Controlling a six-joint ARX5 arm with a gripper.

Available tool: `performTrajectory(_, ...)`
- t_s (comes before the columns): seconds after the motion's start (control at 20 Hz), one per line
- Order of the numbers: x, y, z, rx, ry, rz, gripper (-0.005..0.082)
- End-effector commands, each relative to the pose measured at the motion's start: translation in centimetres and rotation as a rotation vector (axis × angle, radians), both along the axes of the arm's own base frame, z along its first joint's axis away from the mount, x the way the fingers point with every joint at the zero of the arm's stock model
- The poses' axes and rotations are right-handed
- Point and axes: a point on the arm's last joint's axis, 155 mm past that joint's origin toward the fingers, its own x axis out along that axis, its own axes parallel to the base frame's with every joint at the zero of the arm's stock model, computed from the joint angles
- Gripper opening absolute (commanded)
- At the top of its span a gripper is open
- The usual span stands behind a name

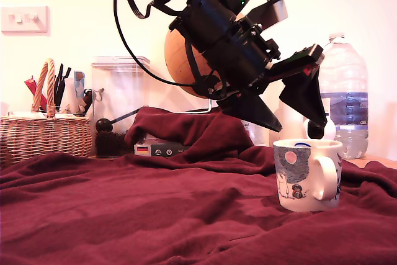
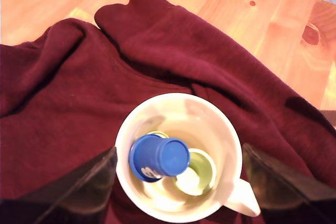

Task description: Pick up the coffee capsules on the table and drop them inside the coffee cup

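**Pods in the mug, tool spread above**

Spread black fingers point(image 2: 79, 187) of the released, empty tool point(image 2: 178, 182) flank the coffee cup point(image 2: 226, 145). Inside it a blue capsule point(image 2: 159, 157) lies on its side over a pale green capsule point(image 2: 199, 171). Cup stands on the worktop's red blanket point(image 1: 155, 209) near a bare wood edge point(image 2: 262, 30).

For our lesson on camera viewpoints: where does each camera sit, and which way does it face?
Exterior view: low at table height, facing sideways across the red blanket at the mug; the arm and open end effector show above it.
Wrist view: on the wrist, looking straight down into the mug holding a blue capsule; both fingers show.
Shared: mug, blanket, end effector.
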Motion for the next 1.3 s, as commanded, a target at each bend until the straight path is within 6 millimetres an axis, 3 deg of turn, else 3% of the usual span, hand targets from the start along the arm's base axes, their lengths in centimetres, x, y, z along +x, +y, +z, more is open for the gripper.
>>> performTrajectory(0.0,0.1,-0.1,0.3,0.003,0.005,0.000,0.0611)
performTrajectory(0.1,0.0,-0.1,0.9,0.012,0.002,-0.016,0.0439)
performTrajectory(0.25,-0.2,0.1,2.0,0.002,-0.005,-0.017,0.0096)
performTrajectory(0.35,-0.3,0.2,3.0,-0.007,-0.017,-0.018,-0.0001)
performTrajectory(0.75,-0.3,1.8,7.8,-0.036,-0.116,-0.046,-0.0019)
performTrajectory(1.25,3.6,8.5,8.2,0.011,-0.094,0.017,-0.0019)
